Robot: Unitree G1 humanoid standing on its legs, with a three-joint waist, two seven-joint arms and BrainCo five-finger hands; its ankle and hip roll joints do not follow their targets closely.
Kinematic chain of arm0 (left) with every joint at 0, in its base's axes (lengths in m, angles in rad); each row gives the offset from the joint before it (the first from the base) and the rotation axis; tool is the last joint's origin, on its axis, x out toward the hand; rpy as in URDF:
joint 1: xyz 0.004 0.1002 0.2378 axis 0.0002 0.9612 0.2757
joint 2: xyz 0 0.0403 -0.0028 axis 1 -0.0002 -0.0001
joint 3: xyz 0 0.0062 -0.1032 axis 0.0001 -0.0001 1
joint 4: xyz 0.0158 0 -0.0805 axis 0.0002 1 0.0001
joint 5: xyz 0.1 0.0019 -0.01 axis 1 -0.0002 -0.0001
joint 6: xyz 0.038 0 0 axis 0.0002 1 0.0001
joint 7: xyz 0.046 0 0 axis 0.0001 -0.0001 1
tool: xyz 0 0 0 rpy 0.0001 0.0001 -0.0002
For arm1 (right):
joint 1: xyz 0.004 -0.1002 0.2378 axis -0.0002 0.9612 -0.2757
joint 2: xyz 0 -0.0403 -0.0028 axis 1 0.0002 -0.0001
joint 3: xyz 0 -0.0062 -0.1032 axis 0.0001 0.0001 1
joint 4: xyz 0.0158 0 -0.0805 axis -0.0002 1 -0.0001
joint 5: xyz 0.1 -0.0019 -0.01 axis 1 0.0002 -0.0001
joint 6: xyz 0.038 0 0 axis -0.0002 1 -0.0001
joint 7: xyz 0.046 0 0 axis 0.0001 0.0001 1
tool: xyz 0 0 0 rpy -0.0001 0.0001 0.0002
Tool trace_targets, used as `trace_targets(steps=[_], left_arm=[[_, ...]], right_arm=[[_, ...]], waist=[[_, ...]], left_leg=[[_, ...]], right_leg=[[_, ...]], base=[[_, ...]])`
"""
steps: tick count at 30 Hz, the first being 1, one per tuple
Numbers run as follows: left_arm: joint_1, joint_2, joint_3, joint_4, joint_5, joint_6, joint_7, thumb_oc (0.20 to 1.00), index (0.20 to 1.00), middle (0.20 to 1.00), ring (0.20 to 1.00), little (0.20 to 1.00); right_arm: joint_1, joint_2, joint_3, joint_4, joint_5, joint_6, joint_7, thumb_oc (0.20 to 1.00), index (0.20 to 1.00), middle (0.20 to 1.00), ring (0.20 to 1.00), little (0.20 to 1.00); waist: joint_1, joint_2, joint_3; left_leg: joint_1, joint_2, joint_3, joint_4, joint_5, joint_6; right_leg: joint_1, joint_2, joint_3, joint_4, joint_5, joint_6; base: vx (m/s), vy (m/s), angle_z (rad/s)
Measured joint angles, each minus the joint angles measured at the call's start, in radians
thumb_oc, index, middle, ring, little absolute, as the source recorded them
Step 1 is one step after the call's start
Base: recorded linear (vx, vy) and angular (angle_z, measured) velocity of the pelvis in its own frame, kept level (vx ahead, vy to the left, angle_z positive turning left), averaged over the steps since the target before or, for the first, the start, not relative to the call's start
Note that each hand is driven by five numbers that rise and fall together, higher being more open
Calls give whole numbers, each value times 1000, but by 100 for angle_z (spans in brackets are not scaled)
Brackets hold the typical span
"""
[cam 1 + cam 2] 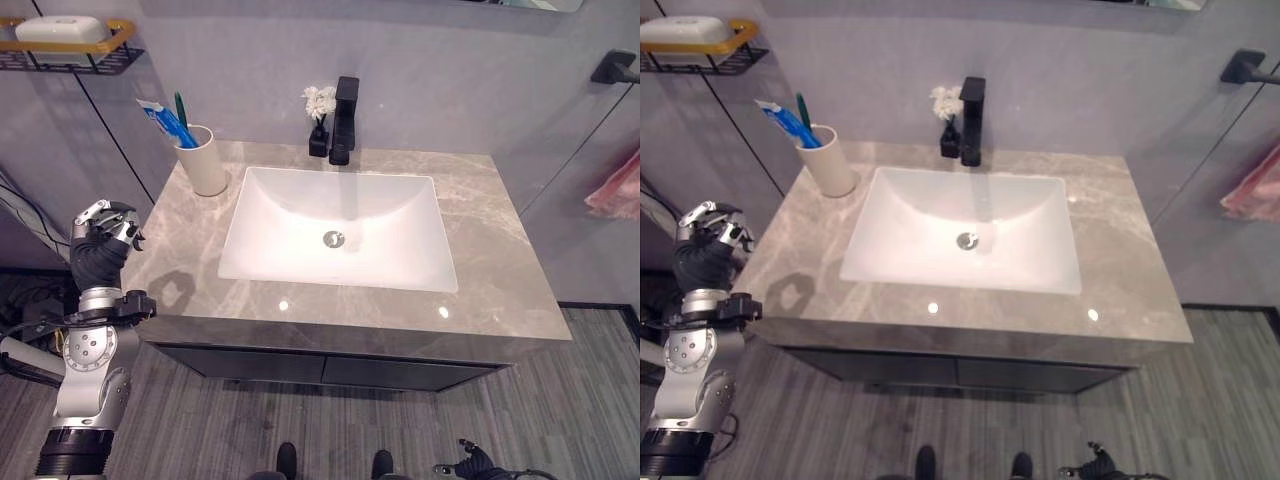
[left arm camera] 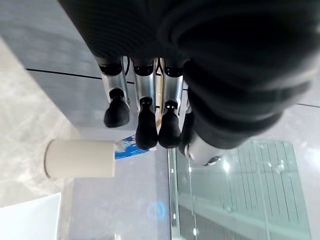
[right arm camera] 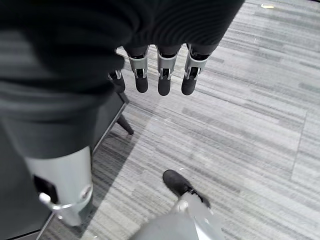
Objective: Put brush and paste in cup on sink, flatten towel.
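A cream cup [image 1: 205, 160] stands at the back left corner of the grey marble counter [image 1: 480, 250]. A green toothbrush [image 1: 180, 108] and a blue and white toothpaste tube [image 1: 163, 120] stand in it. The left wrist view also shows the cup [image 2: 80, 159] with the tube [image 2: 131, 148]. My left hand [image 1: 103, 238] is raised beside the counter's left edge, in front of the cup, with closed fingers [image 2: 146, 127] and nothing in it. My right hand [image 3: 165, 80] hangs low over the floor, open and holding nothing. A pink towel [image 1: 615, 190] hangs on the right wall.
A white basin [image 1: 340, 235] is set in the middle of the counter, with a black faucet [image 1: 343, 120] and a small vase of white flowers [image 1: 319, 110] behind it. A wire shelf with a soap bar [image 1: 62, 35] hangs at the upper left. A black hook [image 1: 612, 68] is above the towel.
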Motion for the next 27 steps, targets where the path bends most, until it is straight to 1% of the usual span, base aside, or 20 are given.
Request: trace_targets(steps=[1, 2, 3, 4, 5, 6, 7, 8, 9, 10, 11, 12, 13, 14, 16, 18, 19, 20, 25, 27], left_arm=[[0, -2, 1, 0, 1, 0, -3, 200, 200, 200, 200, 200], [-2, 2, 2, -5, 1, 0, -3, 200, 200, 200, 200, 200], [-1, 8, 4, -8, 4, -1, -3, 200, 200, 200, 200, 200], [1, 3, 4, -9, 7, 0, -10, 200, 200, 200, 200, 200], [9, -7, 4, -9, 7, 1, -11, 200, 200, 200, 200, 200], [20, -13, 4, -9, 7, 4, -12, 200, 200, 200, 200, 200], [30, -15, 5, -9, 7, 7, -12, 200, 200, 200, 200, 200], [35, -15, 6, -9, 7, 11, -12, 200, 200, 200, 200, 200], [36, -16, 8, -9, 7, 14, -12, 200, 200, 200, 200, 200], [34, -15, 11, -9, 7, 16, -13, 200, 200, 200, 200, 200], [31, -20, 13, -9, 7, 17, -16, 200, 200, 200, 200, 200], [33, -25, 13, -10, 8, 19, -21, 200, 200, 200, 200, 200], [32, -38, 14, -13, 8, 19, -30, 200, 200, 200, 200, 200], [29, -63, 13, -12, 12, 24, -32, 200, 200, 200, 200, 200], [22, -81, 17, -13, 32, 25, -32, 200, 200, 200, 200, 200], [22, -80, 20, -13, 36, 26, -32, 200, 200, 200, 200, 200], [22, -80, 26, -13, 36, 27, -32, 200, 200, 200, 200, 200], [22, -80, 28, -13, 36, 27, -32, 200, 200, 200, 200, 200], [20, -71, 40, 15, 34, 29, -26, 200, 200, 200, 200, 200], [19, -65, 44, 63, 34, 34, -10, 200, 200, 200, 200, 200]], right_arm=[[0, 2, 5, 1, 0, -4, 0, 1000, 1000, 1000, 1000, 1000], [0, 6, 13, 3, 0, -5, 3, 1000, 1000, 1000, 1000, 1000], [-9, 10, 13, 2, 0, -6, 5, 1000, 1000, 1000, 1000, 1000], [-6, 5, 11, 12, 0, -3, 5, 1000, 1000, 1000, 1000, 1000], [0, 3, 11, 16, 0, -2, 5, 1000, 1000, 1000, 1000, 1000], [0, 4, 11, 29, 0, -1, 7, 1000, 1000, 1000, 1000, 1000], [0, 4, 11, 34, 0, 0, 9, 1000, 1000, 1000, 1000, 1000], [2, 4, 10, 35, 0, 0, 11, 1000, 1000, 1000, 1000, 1000], [3, 4, 10, 39, 0, -1, 14, 1000, 1000, 1000, 1000, 1000], [7, 7, 9, 47, 0, -1, 16, 1000, 1000, 1000, 1000, 1000], [11, 8, 1, 52, -1, 0, 17, 1000, 1000, 1000, 1000, 1000], [16, 3, -1, 55, 0, 0, 17, 1000, 1000, 1000, 1000, 1000], [18, -6, -2, 55, 0, 0, 17, 1000, 1000, 1000, 1000, 1000], [25, -9, -14, 44, 0, 0, 17, 1000, 1000, 1000, 1000, 1000], [34, -9, -14, 45, 0, 1, 18, 1000, 1000, 1000, 1000, 1000], [31, -14, -14, 38, -1, 0, 18, 1000, 1000, 1000, 1000, 1000], [26, -18, -13, 29, -1, 0, 18, 1000, 1000, 1000, 1000, 1000], [24, -22, -13, 23, -1, 0, 18, 1000, 1000, 1000, 1000, 1000], [37, -22, -11, 10, -3, 0, 19, 1000, 1000, 1000, 1000, 1000], [37, -20, -9, 7, -3, 0, 20, 1000, 1000, 1000, 1000, 1000]], waist=[[-12, 15, 8], [-13, 15, 8], [-4, 12, 8], [-14, 0, 9], [-29, -1, 10], [-30, 1, 11], [-29, -1, 15], [-28, -3, 18], [-30, -9, 22], [-35, -20, 28], [-35, -36, 33], [-35, -26, 43], [-36, -9, 54], [-38, 17, 65], [-43, 28, 60], [-53, 30, 58], [-55, 33, 57], [-57, 33, 57], [-57, 34, 48], [-57, 39, 41]], left_leg=[[3, 7, -5, 3, 0, 11], [3, 12, -3, 4, 0, 15], [3, 14, 4, 3, 0, 18], [3, 5, 10, 4, -2, 21], [6, 1, 4, 4, -3, 22], [13, 2, 1, 4, -5, 25], [24, 2, 0, 4, -9, 22], [34, 1, -4, 4, -14, 15], [43, -1, -11, 4, -20, 12], [55, -8, -30, 4, -28, -1], [73, -13, -44, 5, -35, -14], [72, -3, -48, 15, -46, -27], [70, 10, -51, 35, -61, -40], [75, 37, -67, 52, -83, -58], [91, 54, -77, 53, -99, -71], [98, 67, -78, 57, -104, -70], [105, 74, -77, 53, -108, -79], [104, 78, -77, 53, -111, -83], [128, 92, -87, 18, -112, -89], [139, 91, -91, 6, -111, -90]], right_leg=[[-52, 32, 68, 80, -83, 13], [-90, 69, 93, 115, -121, 7], [-124, 83, 84, 134, -136, -3], [-180, 86, -30, 106, -118, -12], [-187, 86, -39, 53, -98, -14], [-186, 85, -39, -4, -76, 2], [-179, 82, -32, -40, -57, 0], [-174, 79, -11, -66, -49, 12], [-162, 78, 18, -92, -49, 15], [-124, 82, 89, -131, -51, 20], [-96, 86, 127, -156, -21, 34], [-89, 99, 140, -154, -7, 37], [-91, 116, 144, -139, -2, 36], [-57, 140, 139, -146, 22, 10], [-34, 157, 119, -162, 38, -12], [-23, 170, 107, -168, 41, -27], [-21, 175, 104, -174, 48, -31], [-19, 179, 102, -178, 55, -45], [25, 184, 88, -231, 63, -50], [42, 183, 86, -255, 77, -61]], base=[[11, 90, -6], [38, 51, -10], [122, 21, -11], [108, 7, 11], [110, -1, 22], [73, -7, 22], [100, -7, 10], [103, -10, 9], [66, -3, 27], [71, -18, 39], [87, -41, 45], [113, -66, 30], [161, -118, 28], [110, -89, 21], [91, -81, 15], [58, -64, 3], [59, -84, -7], [80, -111, -6], [61, -65, 8], [18, -19, 3]])
